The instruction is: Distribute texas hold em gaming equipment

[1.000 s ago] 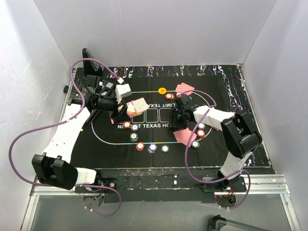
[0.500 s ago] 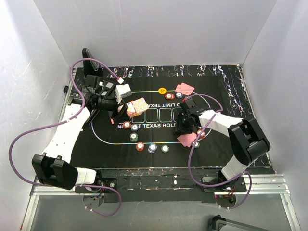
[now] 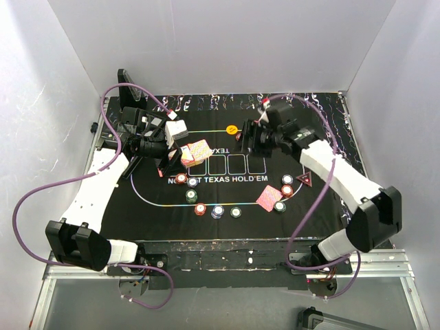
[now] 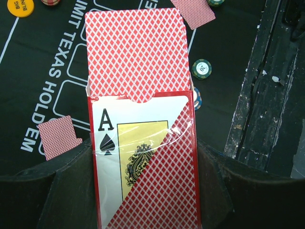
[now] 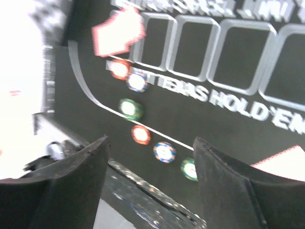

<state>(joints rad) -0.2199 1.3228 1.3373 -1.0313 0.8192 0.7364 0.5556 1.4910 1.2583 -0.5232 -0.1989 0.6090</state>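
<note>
Shows the left hand [image 3: 168, 157] clamped on an opened card box [image 4: 143, 162], ace of spades on its face, with red-backed cards [image 4: 133, 52] protruding from its top, above the mat's [image 3: 330, 144] left half. Shows the right hand [image 5: 150, 191] with fingers apart and empty, over the far side near a yellow disc [image 3: 232, 128]. Locates one loose card [image 3: 269, 198] beside chips [image 3: 280, 205] at near right.

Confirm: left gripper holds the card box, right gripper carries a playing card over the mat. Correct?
No. The right gripper is empty, jaws open over the mat; the right wrist view shows nothing held. The left gripper does hold the card box.
</note>
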